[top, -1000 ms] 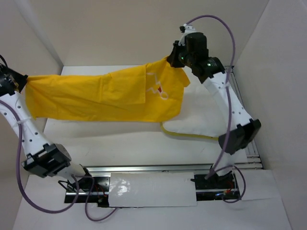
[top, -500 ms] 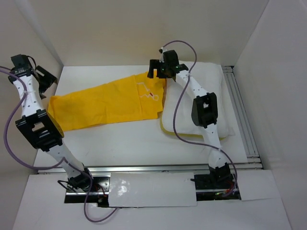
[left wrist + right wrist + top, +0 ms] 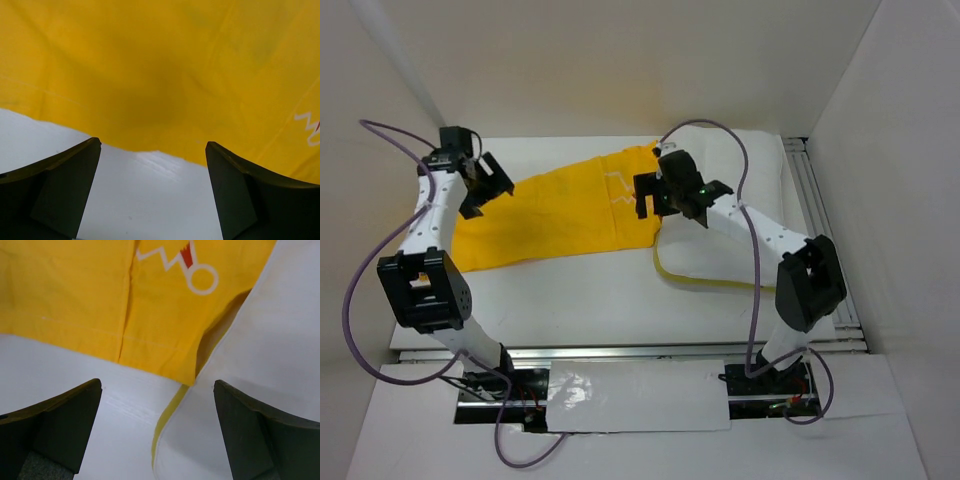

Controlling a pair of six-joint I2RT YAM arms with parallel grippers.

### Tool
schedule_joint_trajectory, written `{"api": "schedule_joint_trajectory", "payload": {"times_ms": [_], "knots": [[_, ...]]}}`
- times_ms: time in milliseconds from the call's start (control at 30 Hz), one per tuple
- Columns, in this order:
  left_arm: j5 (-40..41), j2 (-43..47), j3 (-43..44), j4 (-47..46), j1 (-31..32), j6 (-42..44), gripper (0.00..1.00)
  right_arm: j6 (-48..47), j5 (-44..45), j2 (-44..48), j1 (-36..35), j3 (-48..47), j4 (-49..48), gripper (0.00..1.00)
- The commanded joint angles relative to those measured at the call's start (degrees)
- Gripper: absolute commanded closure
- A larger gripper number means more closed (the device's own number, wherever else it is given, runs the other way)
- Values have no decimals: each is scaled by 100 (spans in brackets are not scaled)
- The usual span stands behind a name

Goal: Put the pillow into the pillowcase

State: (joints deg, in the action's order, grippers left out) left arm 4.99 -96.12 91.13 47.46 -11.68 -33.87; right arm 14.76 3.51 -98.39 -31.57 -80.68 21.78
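Note:
The yellow pillowcase (image 3: 565,205) lies flat and slack on the table, its right end overlapping the left edge of the white pillow (image 3: 760,175). My left gripper (image 3: 487,190) hovers over the case's left end, open and empty. In the left wrist view the left gripper (image 3: 152,145) spans the pillowcase (image 3: 160,75) edge and bare table. My right gripper (image 3: 650,197) is open above the spot where case and pillow meet. In the right wrist view the right gripper (image 3: 157,384) frames the pillowcase (image 3: 100,290) corner, its gaping mouth, and the pillow (image 3: 270,365) with its thin yellowish edge.
The white table (image 3: 570,290) is boxed in by white walls at the left, back and right. A metal rail (image 3: 825,240) runs along the right side past the pillow. The arm bases stand on the near edge.
Both grippers have opened and let go of the pillowcase, which dropped from its stretched, lifted hold onto the table. Both arms swung inward and lower over the case's ends.

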Motion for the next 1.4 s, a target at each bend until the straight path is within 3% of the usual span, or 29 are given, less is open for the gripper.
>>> {"api": "schedule_joint_trajectory", "payload": {"times_ms": [0, 133, 233, 400, 467, 700, 800, 933, 1167, 1367], "knots": [[-139, 418, -683, -412, 332, -260, 1, 289, 229, -30, 149, 404, -264, 0], [238, 558, -1158, -413, 1017, -375, 1, 641, -174, -207, 651, 948, -113, 0], [388, 708, -1545, -413, 1141, -550, 1, 1045, -237, 12, 1257, 1695, -235, 0], [204, 883, -2046, -413, 633, -691, 1, 1362, -587, 618, 2915, 2662, -288, 0], [151, 1015, -2291, -360, 292, -761, 1, 1179, -876, 881, 3165, 2663, -288, 1], [194, 1025, -2653, -448, -649, -1059, 1, 695, -140, 1103, 1613, 1304, 203, 1], [-103, 885, -2592, -396, -1431, -1061, 1, 546, 70, 858, 1216, 977, 309, 1], [124, 368, -2162, -194, -2127, -1113, 1, 545, 326, 295, 575, 503, 309, 1], [388, 67, -1898, -123, -2741, -1342, 1, 993, 422, -1399, 371, -289, 362, 1], [160, 14, -1590, -289, -3015, -1236, 1, 1354, 686, -2254, 424, -983, 467, 1]]}}
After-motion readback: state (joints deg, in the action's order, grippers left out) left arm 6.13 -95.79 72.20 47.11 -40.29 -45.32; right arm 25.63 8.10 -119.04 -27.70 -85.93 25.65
